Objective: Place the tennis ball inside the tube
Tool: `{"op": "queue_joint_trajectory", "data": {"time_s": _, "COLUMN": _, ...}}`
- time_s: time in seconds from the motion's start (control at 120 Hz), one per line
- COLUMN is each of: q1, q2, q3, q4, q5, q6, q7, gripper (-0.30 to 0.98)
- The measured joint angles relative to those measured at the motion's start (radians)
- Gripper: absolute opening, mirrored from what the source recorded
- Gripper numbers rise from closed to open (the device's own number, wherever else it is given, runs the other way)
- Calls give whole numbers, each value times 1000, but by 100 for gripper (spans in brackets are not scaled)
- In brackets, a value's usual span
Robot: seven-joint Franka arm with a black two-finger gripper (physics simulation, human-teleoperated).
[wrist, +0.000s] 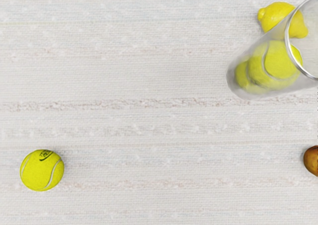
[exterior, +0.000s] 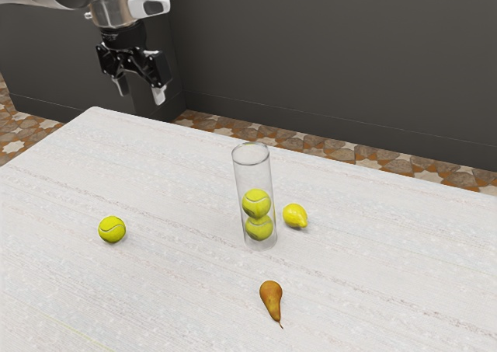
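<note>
My gripper (exterior: 140, 94) is high above the table's far left corner in the exterior view, open with nothing between its fingers. A loose tennis ball (exterior: 112, 229) lies on the table at the exterior view's left; the wrist view has this ball (wrist: 42, 170) too. A clear upright tube (exterior: 251, 173) with an open top stands near the middle, holding two stacked tennis balls, the upper one (exterior: 256, 203) resting on the lower one (exterior: 259, 228). In the wrist view the tube (wrist: 237, 86) is seen from above at a slant.
On the white table (exterior: 178, 297), a lemon (exterior: 295, 216) lies close beside the tube, on the exterior view's right of it. A brown pear (exterior: 271, 296) lies nearer the exterior camera. In the wrist view are the lemon (wrist: 276, 15) and part of the pear (wrist: 311, 160).
</note>
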Motion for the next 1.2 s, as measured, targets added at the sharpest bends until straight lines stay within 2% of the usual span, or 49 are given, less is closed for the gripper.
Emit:
{"op": "queue_joint_trajectory", "data": {"time_s": 0.1, "q1": -6, "q2": -7, "q3": 1, "q4": -13, "q5": 4, "q6": -3, "q7": 2, "gripper": 67}}
{"op": "queue_joint_trajectory", "data": {"time_s": 0.2, "q1": -14, "q2": -19, "q3": 2, "q4": -118, "q5": 11, "q6": 20, "q7": 3, "gripper": 67}}
{"op": "queue_joint_trajectory", "data": {"time_s": 0.358, "q1": -8, "q2": 26, "q3": 15, "q4": -319, "q5": -3, "q6": 159, "q7": 5, "gripper": 67}}
{"op": "queue_joint_trajectory", "data": {"time_s": 0.45, "q1": 45, "q2": 76, "q3": 52, "q4": -384, "q5": -23, "q6": 243, "q7": 9, "gripper": 67}}
{"op": "queue_joint_trajectory", "data": {"time_s": 0.542, "q1": 221, "q2": 120, "q3": 88, "q4": -409, "q5": -42, "q6": 311, "q7": 16, "gripper": 67}}
{"op": "queue_joint_trajectory", "data": {"time_s": 0.592, "q1": 265, "q2": 141, "q3": 94, "q4": -415, "q5": -47, "q6": 340, "q7": 20, "gripper": 67}}
{"op": "queue_joint_trajectory", "data": {"time_s": 0.767, "q1": 263, "q2": 239, "q3": 96, "q4": -423, "q5": -61, "q6": 420, "q7": 31, "gripper": 67}}
{"op": "queue_joint_trajectory", "data": {"time_s": 0.975, "q1": 267, "q2": 353, "q3": 94, "q4": -425, "q5": -109, "q6": 498, "q7": 47, "gripper": 67}}
{"op": "queue_joint_trajectory", "data": {"time_s": 1.2, "q1": 270, "q2": 389, "q3": 93, "q4": -460, "q5": -144, "q6": 554, "q7": 67, "gripper": 67}}
